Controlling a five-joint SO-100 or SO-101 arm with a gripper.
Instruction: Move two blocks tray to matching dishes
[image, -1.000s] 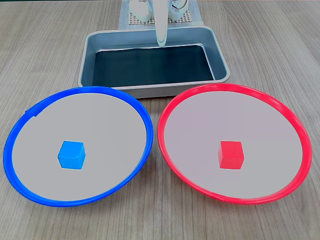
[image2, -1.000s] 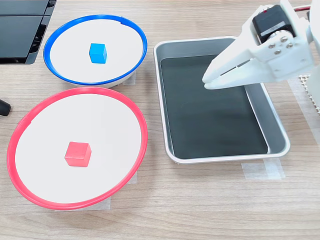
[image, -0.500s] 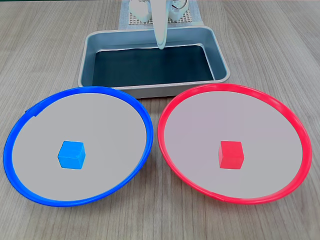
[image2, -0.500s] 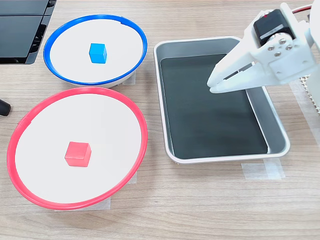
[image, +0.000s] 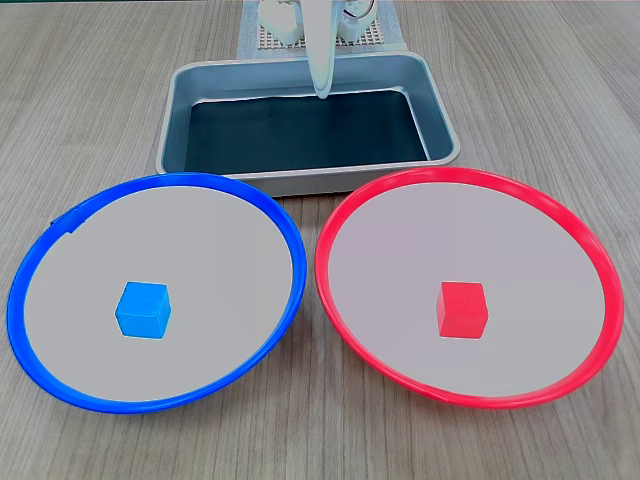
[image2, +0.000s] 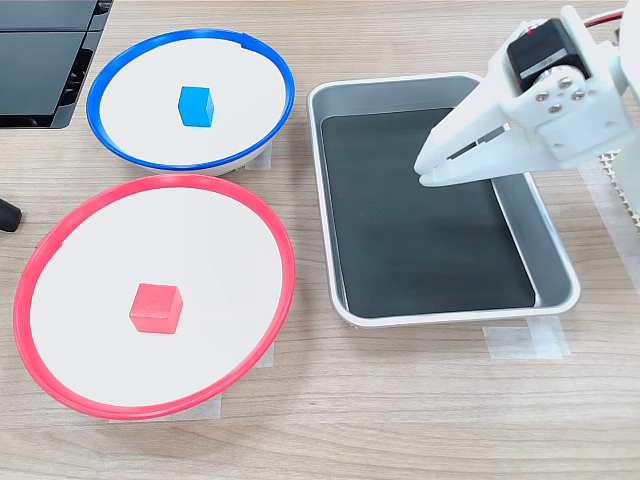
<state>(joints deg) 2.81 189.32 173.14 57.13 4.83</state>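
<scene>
The small bright blue cube (image: 143, 309) lies near the middle of the large round shallow dish with the blue rim (image: 60, 225), and the small bright red cube (image: 462, 309) lies near the middle of the similar dish with the red rim (image: 596, 260); each block sits flat on the pale inside of the dish of its own colour, so the sorting looks finished to my judgement; the rectangular silver-grey metal tray with the dark bottom (image2: 555, 255) has nothing in it, which fits this reading; in both fixed views the tray stands just behind or beside the two dishes on the light wooden surface (image2: 400, 410), near enough that one short reach serves all three; strips of clear tape (image2: 525, 341) hold the tray edge to the surface, I think so that it does not slide when the arm works; the white plastic hand (image2: 424, 170) hangs above the tray, tilted downward, holding nothing; its two fingers come together at the tips, with only a thin slit between them further back, so I read it as closed; it is well apart from both dishes and touches neither the tray nor a block; probably it stays over the tray because this is its resting place after the job; a dark flat device (image2: 40, 55) lies at one corner, apart from the work.
</scene>
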